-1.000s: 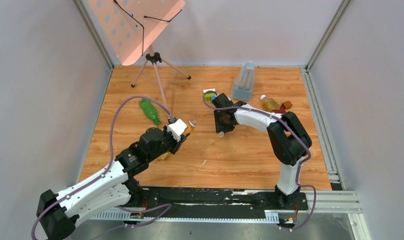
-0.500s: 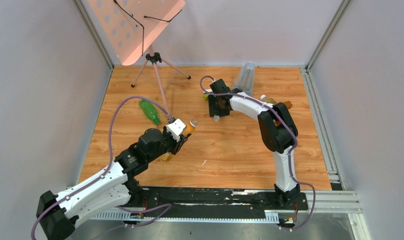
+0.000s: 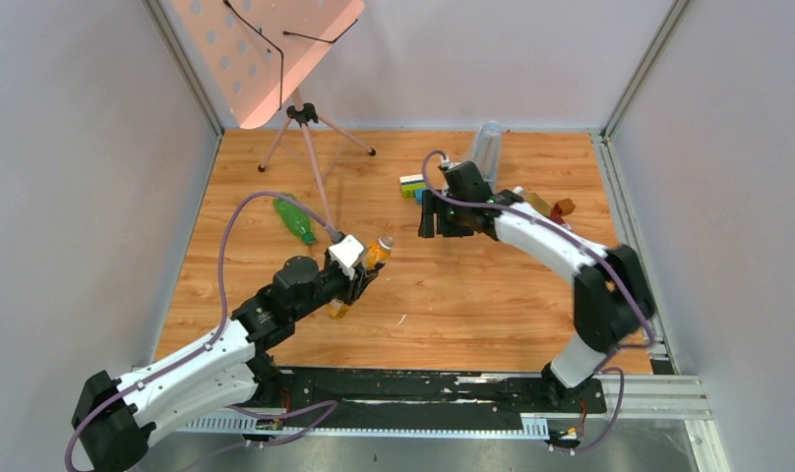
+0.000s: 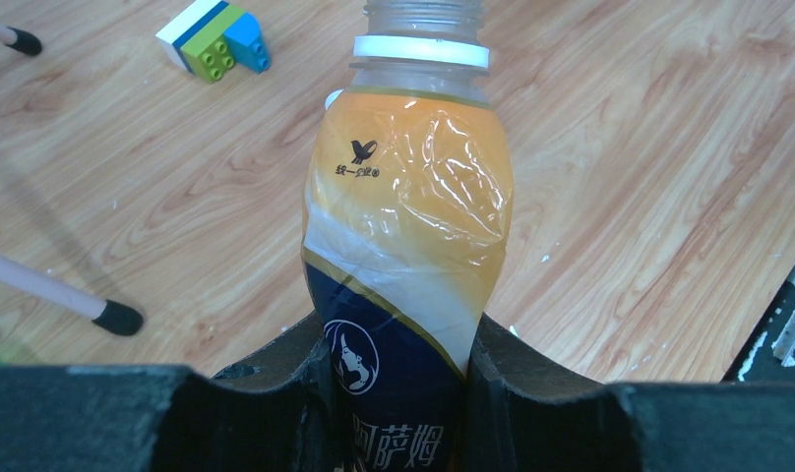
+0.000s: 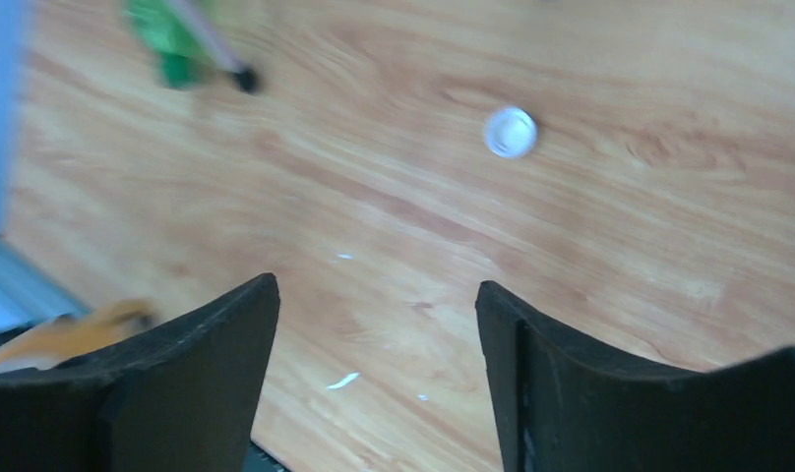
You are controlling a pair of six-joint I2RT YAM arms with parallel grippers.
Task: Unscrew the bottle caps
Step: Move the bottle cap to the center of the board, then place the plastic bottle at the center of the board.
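The left gripper (image 4: 398, 369) was closed low on the bottle (image 4: 408, 197), whose neck was bare. Its thin wall looked soft and creased, so a gentle low hold suited it. The right gripper (image 5: 374, 324) stood wide and empty over the table (image 5: 620, 246), where a light cap (image 5: 510, 132) lay.

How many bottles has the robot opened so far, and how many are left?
One looks done: the yellow-label bottle in the left gripper has a bare neck, and a white cap lies on the table before the open right gripper. Nothing is being twisted now. Left, it seems: the green bottle and the amber bottle by the right arm.
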